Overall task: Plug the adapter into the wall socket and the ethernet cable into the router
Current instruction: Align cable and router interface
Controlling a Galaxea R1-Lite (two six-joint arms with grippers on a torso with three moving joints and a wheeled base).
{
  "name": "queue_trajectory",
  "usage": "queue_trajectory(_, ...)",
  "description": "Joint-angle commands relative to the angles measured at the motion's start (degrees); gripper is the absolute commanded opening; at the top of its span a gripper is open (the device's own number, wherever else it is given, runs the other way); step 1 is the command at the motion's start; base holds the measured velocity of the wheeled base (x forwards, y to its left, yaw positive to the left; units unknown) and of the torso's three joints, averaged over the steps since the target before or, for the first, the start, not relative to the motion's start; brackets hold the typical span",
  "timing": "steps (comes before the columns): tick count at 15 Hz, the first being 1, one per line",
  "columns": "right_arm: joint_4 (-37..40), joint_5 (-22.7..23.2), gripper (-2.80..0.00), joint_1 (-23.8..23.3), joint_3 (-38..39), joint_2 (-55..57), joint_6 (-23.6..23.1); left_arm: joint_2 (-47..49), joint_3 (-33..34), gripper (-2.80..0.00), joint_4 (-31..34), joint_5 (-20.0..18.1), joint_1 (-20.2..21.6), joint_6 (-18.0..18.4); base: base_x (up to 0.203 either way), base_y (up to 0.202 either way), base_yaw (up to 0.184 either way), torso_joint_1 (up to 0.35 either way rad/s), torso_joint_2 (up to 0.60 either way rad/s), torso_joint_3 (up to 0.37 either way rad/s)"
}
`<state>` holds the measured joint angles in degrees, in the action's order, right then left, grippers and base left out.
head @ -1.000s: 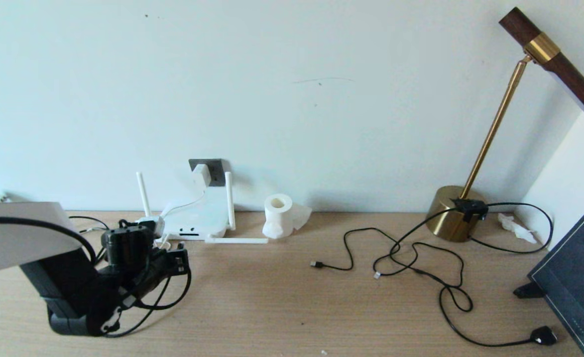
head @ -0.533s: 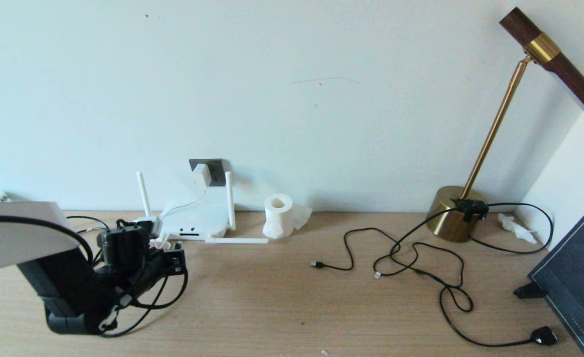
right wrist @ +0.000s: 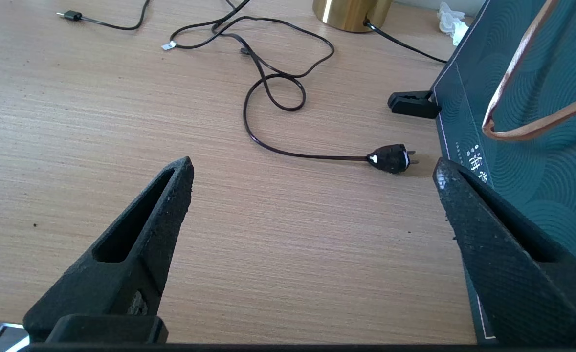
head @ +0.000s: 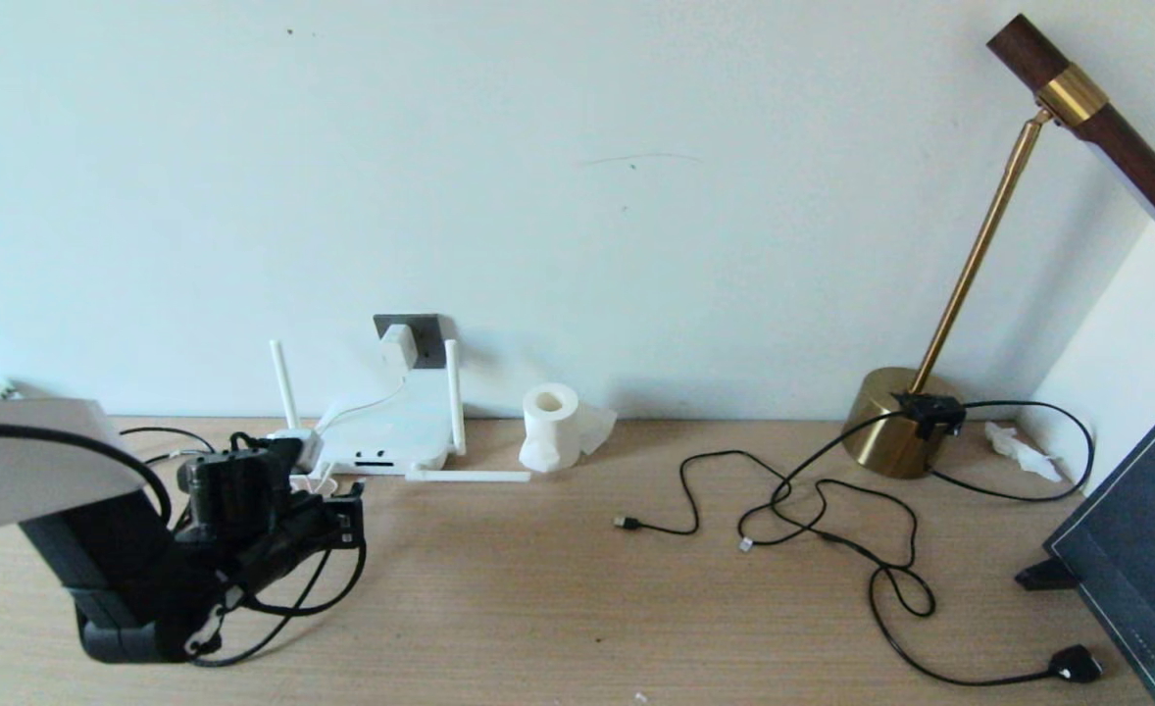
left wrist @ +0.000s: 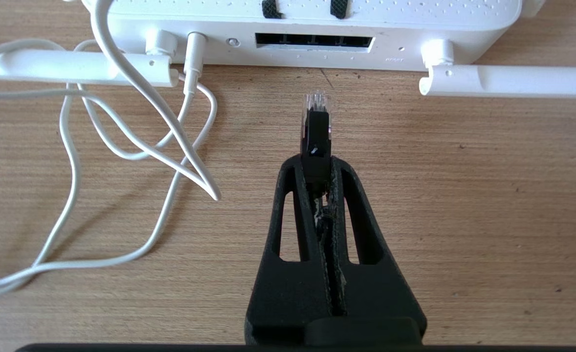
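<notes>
The white adapter (head: 397, 345) sits in the dark grey wall socket (head: 426, 338), above the flat white router (head: 391, 429). My left gripper (head: 344, 515) hovers low over the desk just in front of the router. It is shut on the ethernet cable's black plug (left wrist: 315, 128), whose clear tip points at the dark port row (left wrist: 313, 40) on the router (left wrist: 312, 19), a short gap away. The black cable (head: 315, 600) loops under the arm. My right gripper (right wrist: 312, 168) is open over bare desk at the right, outside the head view.
The adapter's white cord (left wrist: 136, 146) lies coiled beside the plug. Two antennas (left wrist: 73, 68) (left wrist: 508, 80) lie flat along the router's front. A toilet paper roll (head: 550, 427), a brass lamp base (head: 891, 422), tangled black cables (head: 832, 520) and a dark box (head: 1141, 549) lie to the right.
My left arm has drifted slightly to the left and back with the plug still held. Nothing else has moved.
</notes>
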<state>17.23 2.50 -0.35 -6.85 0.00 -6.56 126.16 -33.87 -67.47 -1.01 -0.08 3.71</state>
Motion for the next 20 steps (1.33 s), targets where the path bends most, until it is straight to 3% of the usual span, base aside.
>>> queue_trajectory(1, 0.09, 0.05, 0.00, 0.00, 0.00, 0.09, -0.09, 0.05, -0.12, -2.80, -0.38, -1.07, 0.70, 0.78, 0.000, 0.000, 0.000, 0.000, 0.00, 0.000)
queue_trajectory(20, 0.09, 0.05, 0.00, 0.00, 0.00, 0.06, -0.03, 2.77, -3.86, -2.80, -0.46, -2.59, 2.54, 1.39, 0.000, 0.000, 0.000, 0.000, 0.00, 0.000)
